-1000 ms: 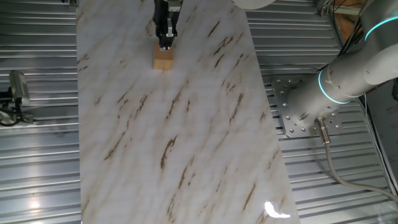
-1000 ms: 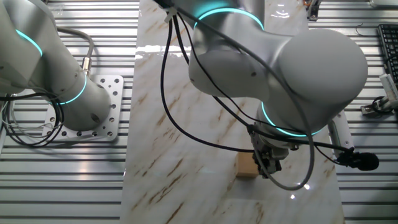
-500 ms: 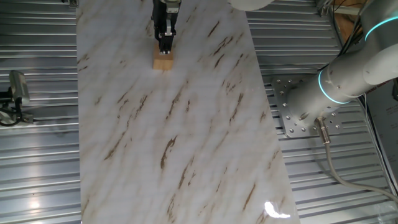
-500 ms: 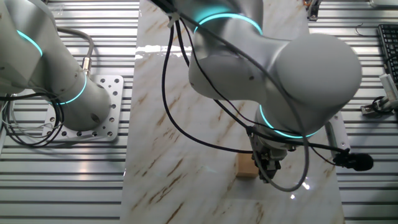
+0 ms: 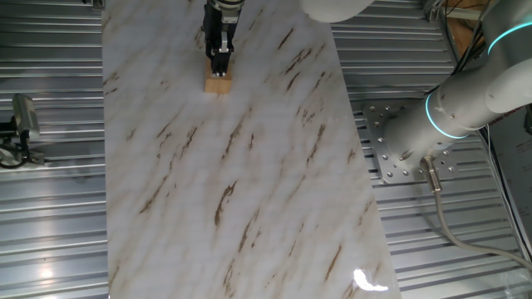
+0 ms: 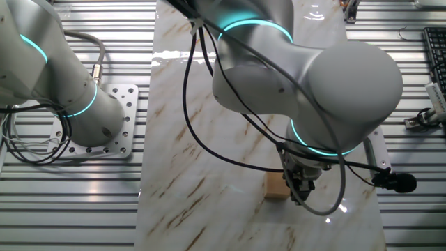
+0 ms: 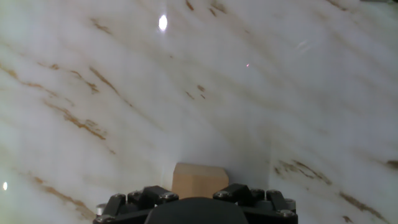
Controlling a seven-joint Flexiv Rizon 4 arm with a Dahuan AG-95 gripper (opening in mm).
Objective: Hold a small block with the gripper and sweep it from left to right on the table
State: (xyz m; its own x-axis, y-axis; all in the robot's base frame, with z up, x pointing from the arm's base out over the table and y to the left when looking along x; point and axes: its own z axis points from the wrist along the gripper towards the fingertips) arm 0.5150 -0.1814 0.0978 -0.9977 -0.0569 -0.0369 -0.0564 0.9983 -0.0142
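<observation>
The small block (image 5: 218, 84) is a light tan wooden cube resting on the table (image 5: 249, 183) near its far end. The gripper (image 5: 219, 65) comes straight down on it, with the black fingers on either side of its top. In the other fixed view the block (image 6: 274, 187) sits at the near right of the table (image 6: 188, 139), with the gripper (image 6: 298, 187) on its right half under the big grey wrist. In the hand view the block (image 7: 199, 179) fills the gap between the fingers of the gripper (image 7: 196, 194), which is shut on it.
A second grey arm (image 5: 465, 100) with a cyan ring stands on a bolted base plate (image 5: 395, 149) to the right of the table; it also shows in the other fixed view (image 6: 49, 77). Corrugated metal flooring (image 5: 50, 208) surrounds the slab. Black cables (image 6: 191, 104) hang over the table.
The gripper has come down a little over the block, so less of the block's top shows. The block has stayed in place on the table.
</observation>
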